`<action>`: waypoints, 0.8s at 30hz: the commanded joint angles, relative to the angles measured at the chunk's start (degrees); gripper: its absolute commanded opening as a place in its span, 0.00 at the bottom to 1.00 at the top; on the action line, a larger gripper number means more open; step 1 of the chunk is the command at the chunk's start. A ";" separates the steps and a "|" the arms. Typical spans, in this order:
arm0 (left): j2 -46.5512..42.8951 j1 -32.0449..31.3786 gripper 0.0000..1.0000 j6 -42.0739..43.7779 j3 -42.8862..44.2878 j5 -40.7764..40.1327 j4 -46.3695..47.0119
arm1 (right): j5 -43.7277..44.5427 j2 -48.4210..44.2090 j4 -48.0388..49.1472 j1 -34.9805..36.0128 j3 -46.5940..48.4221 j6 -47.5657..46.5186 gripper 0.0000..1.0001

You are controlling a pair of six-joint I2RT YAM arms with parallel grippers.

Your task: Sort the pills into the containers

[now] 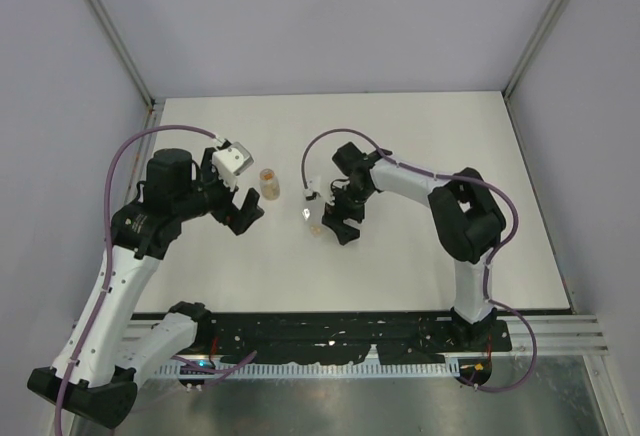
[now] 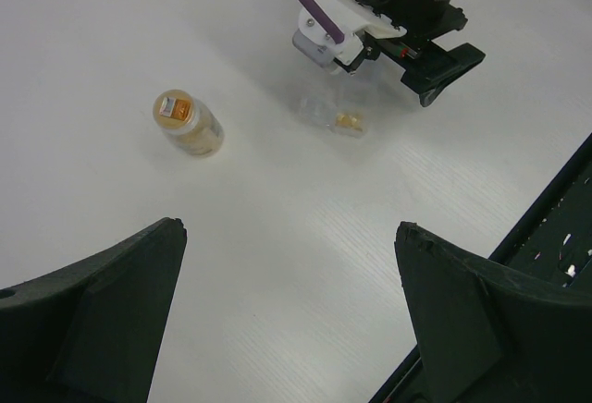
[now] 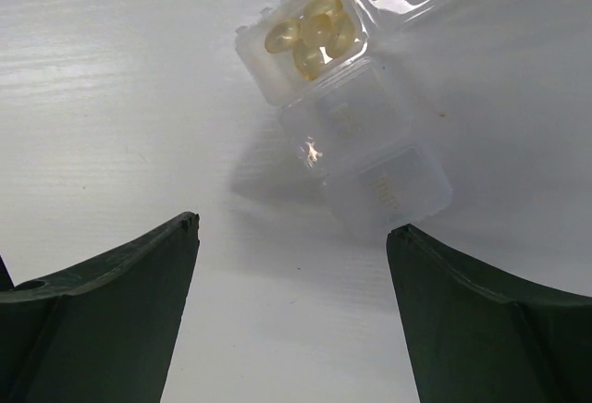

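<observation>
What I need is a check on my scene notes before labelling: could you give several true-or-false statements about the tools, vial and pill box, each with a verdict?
1. The left tool and the right tool are both open and empty. True.
2. The small amber cylindrical vial is gripped by the right tool. False: it sits on the white table, apart from both tools and nearer the left one.
3. The clear plastic compartmented pill box has one lid open, with pale yellow capsules in that compartment. True.
4. The capsules lie scattered loose across the table. False: those visible are all in the open compartment.
</observation>
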 commanded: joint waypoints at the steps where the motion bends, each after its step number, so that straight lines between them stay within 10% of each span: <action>1: -1.19 0.03 1.00 -0.31 -0.02 -0.04 1.63 | -2.36 -5.27 2.82 1.91 -1.42 3.26 0.86; 24: -3.82 0.03 1.00 1.80 -0.54 -1.80 0.32 | 8.72 -5.72 6.34 4.64 1.64 -3.32 0.90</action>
